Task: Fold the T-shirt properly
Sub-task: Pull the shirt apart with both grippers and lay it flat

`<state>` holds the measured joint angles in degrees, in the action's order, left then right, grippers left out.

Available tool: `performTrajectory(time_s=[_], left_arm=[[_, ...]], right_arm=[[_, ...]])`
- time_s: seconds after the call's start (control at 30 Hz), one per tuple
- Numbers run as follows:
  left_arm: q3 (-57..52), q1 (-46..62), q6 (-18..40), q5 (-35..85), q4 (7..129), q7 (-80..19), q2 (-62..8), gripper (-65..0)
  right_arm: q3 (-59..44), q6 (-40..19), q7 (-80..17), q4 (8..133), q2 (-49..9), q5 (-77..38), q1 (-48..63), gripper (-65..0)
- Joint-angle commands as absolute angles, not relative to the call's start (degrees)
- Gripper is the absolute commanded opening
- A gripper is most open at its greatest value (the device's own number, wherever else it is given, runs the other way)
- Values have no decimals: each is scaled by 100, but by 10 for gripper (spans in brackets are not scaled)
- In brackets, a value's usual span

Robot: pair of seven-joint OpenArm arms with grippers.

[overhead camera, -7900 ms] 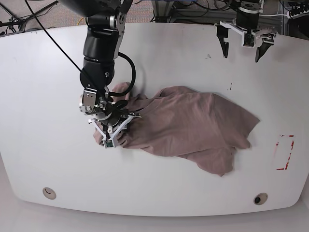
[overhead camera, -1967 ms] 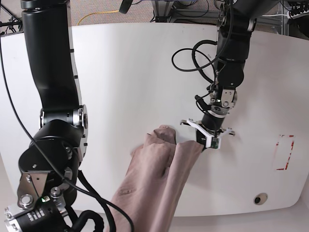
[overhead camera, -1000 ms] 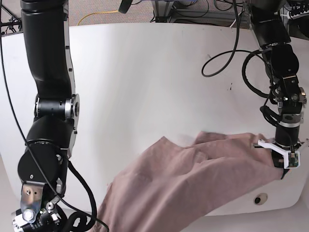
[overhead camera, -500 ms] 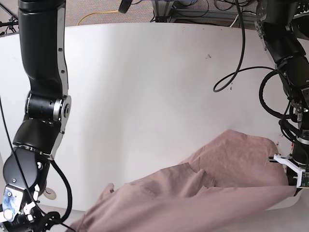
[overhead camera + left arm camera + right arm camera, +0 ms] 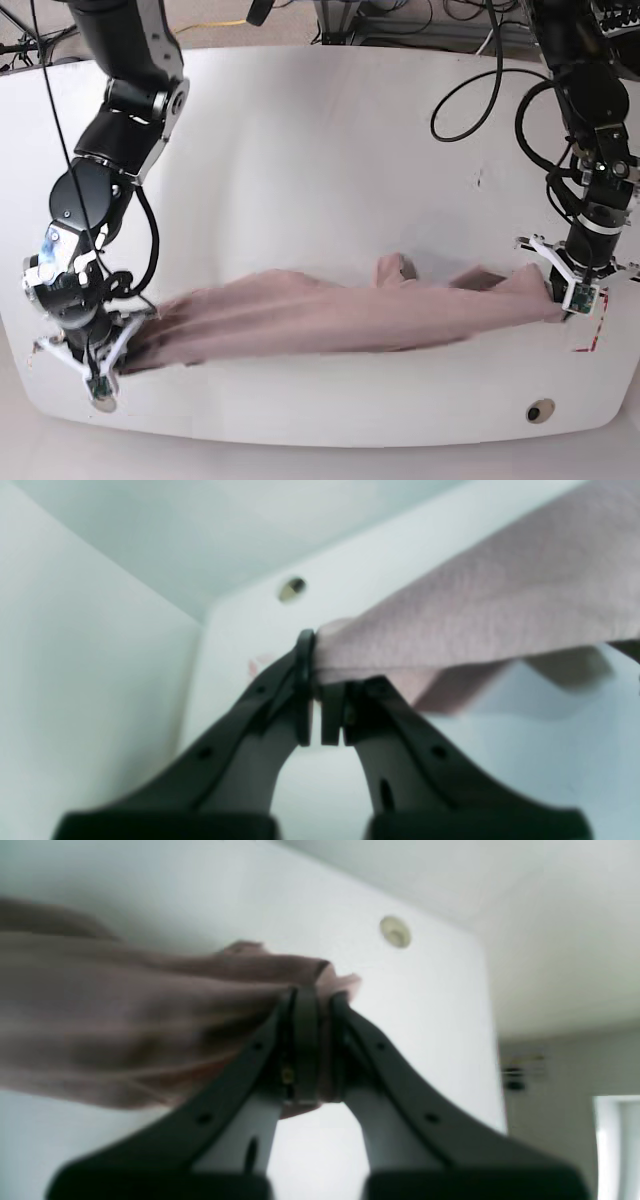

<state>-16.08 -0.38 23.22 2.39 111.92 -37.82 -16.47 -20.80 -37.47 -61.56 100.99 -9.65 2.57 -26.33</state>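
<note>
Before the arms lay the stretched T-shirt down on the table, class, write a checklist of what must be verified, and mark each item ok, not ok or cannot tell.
1. Left gripper shut on the T-shirt: ok, cloth pinched at the fingertips.
2. Right gripper shut on the T-shirt: ok, cloth bunched between the fingers.
3. Cloth stretched between both grippers: ok, it spans the table from side to side.
4. Cloth flat and smooth: not ok, it is bunched into a narrow band with a lump near the middle.
5. Which parts of the shirt are held: cannot tell.
6. Cloth within the table's near edge: ok in the base view.
</note>
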Motion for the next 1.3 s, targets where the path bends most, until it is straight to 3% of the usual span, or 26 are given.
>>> performTrajectory(time_s=[0.0, 0.17, 0.5, 0.7, 1.27], left_arm=[[-1648, 242, 2396, 233, 11319, -3688, -1640, -642], [-1789, 1288, 2404, 233, 11415, -3688, -1640, -644], [-2774, 2571, 2413, 233, 11415, -3688, -1358, -644], [-3240, 2914, 2413, 233, 11415, -3697, -1226, -644], [-3310, 3187, 2413, 224, 11398, -3714, -1015, -644]], right_arm=[[-2255, -3741, -5947, 10607, -848, 163, -2387, -650], [-2589, -3741, -5947, 11222, -611, 163, -1262, -650], [-3284, -4000, -5930, 11240, -330, 163, 75, -650], [-3371, -4000, -5947, 11231, -242, 163, 558, -650], [-3380, -4000, -6000, 11020, 13, 163, 1314, -648]])
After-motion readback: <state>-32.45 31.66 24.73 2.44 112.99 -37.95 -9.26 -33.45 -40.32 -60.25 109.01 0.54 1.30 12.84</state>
